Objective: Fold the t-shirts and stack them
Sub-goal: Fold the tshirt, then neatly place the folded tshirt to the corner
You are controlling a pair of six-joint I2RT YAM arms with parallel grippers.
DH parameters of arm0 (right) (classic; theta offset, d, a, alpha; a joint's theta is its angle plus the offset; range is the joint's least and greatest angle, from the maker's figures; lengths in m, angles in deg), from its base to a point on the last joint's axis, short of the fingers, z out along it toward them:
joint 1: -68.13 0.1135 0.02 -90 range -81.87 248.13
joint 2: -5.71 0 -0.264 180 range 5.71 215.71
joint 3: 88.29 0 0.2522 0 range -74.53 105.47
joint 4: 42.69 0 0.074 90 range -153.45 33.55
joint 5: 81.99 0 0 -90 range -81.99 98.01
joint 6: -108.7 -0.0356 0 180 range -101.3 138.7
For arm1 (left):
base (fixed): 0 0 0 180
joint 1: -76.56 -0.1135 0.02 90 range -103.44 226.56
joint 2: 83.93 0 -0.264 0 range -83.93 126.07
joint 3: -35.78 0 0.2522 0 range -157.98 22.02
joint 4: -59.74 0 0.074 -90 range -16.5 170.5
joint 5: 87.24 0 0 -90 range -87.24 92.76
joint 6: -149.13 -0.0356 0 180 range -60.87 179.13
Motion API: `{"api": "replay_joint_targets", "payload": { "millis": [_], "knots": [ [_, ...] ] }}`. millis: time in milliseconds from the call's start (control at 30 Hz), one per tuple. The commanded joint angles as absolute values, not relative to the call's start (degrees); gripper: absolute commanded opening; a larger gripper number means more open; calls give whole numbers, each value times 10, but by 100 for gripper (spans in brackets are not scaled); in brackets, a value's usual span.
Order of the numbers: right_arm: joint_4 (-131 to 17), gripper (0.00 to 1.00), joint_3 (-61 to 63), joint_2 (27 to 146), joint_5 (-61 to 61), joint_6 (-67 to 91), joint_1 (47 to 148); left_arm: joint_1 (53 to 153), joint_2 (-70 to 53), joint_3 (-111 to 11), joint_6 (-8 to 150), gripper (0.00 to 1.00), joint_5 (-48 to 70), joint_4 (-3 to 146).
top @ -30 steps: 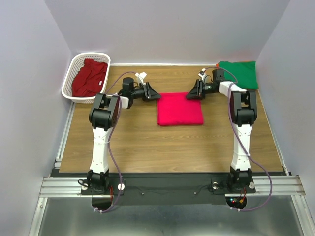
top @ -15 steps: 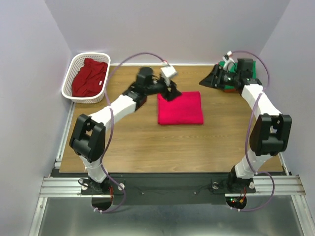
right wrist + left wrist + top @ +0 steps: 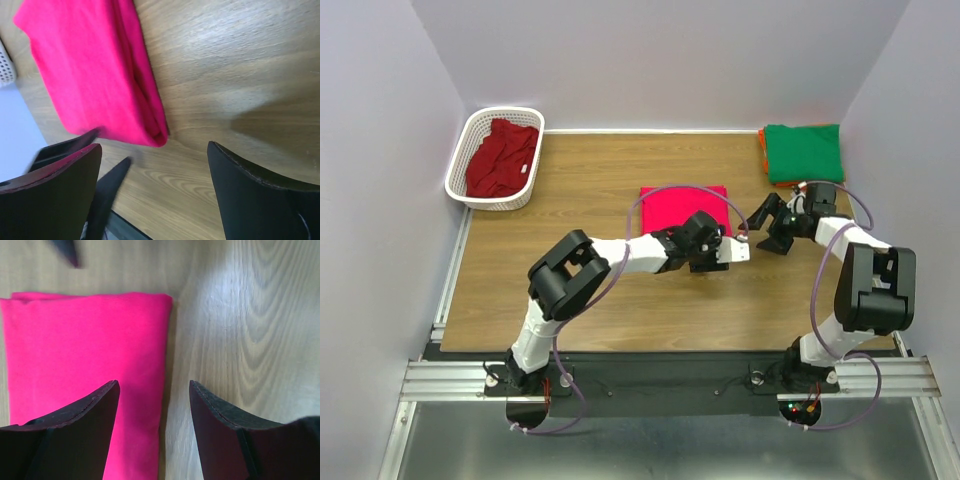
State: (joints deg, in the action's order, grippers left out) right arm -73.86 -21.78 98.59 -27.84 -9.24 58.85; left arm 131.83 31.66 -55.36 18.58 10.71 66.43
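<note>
You have four t-shirts to count: one pink t-shirt (image 3: 670,208), one crimson t-shirt (image 3: 502,157), one green t-shirt (image 3: 803,152), and one orange t-shirt (image 3: 762,150) showing only as a sliver. There is one white basket (image 3: 460,160), one desk (image 3: 620,320) and two arms, the left arm (image 3: 620,255) and the right arm (image 3: 865,285).

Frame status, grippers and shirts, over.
Both open: left gripper, right gripper, at right edge of folded pink t-shirt. Nothing held. Basket holds crumpled crimson t-shirt; green t-shirt stacked far right. No obstruction.
</note>
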Motion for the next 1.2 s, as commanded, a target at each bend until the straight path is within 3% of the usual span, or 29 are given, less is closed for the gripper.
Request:
{"api": "replay_joint_targets", "payload": {
  "millis": [0,67,133,200,233,267,333,567,833,1167],
  "knots": [
    [-672,92,-229,959,-256,-133,592,1332,349,-595,103,69,43,635],
    [-670,92,-235,965,-252,-139,592,1336,366,-605,96,67,38,636],
    [-660,93,-243,977,-260,-146,592,1337,389,-616,90,55,35,637],
    [-641,93,-254,986,-278,-155,592,1337,390,-622,101,40,38,637],
    [-626,94,-270,997,-288,-167,592,1335,387,-623,106,21,54,638],
    [-581,100,-280,1005,-303,-174,592,1329,379,-623,119,14,69,644],
    [-537,100,-299,1020,-338,-185,593,1322,371,-630,133,1,117,657],
    [-366,99,-352,1037,-351,-269,614,1284,356,-673,202,0,225,700],
    [-362,98,-334,1083,-333,-294,652,1266,356,-711,249,0,272,715],
    [-215,79,-269,1174,-229,-385,710,1260,359,-715,271,0,306,714]
  ]
}}
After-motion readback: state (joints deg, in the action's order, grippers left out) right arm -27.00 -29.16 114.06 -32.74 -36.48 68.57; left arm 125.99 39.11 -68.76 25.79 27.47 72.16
